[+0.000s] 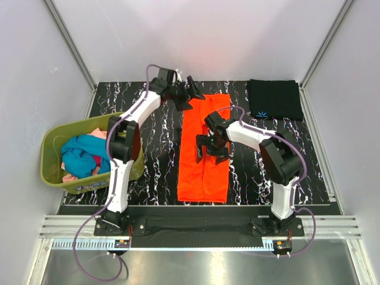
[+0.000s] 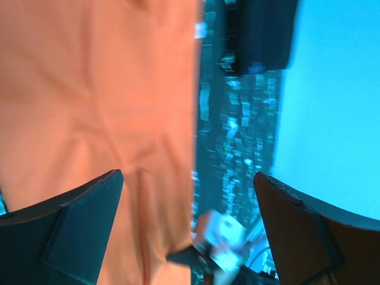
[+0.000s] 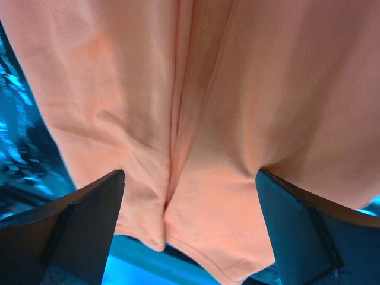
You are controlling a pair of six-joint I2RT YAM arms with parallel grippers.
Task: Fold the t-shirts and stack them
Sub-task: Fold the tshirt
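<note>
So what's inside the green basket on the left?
A crumpled teal shirt lies on top, with pink cloth and red cloth peeking out beside it. Whatever lies beneath the pile is covered, and the left arm hides the basket on its right side.

We find bare table (image 1: 246,178) right of the orange shirt (image 1: 205,178), running back to the black shirt (image 1: 274,99) in the far right corner; our right arm (image 1: 252,133) crosses it. On the left, a narrower strip lies between the orange shirt and the basket (image 1: 47,169), spanned by our left arm (image 1: 136,111). White walls (image 1: 208,35) close the far side and both flanks.
</note>
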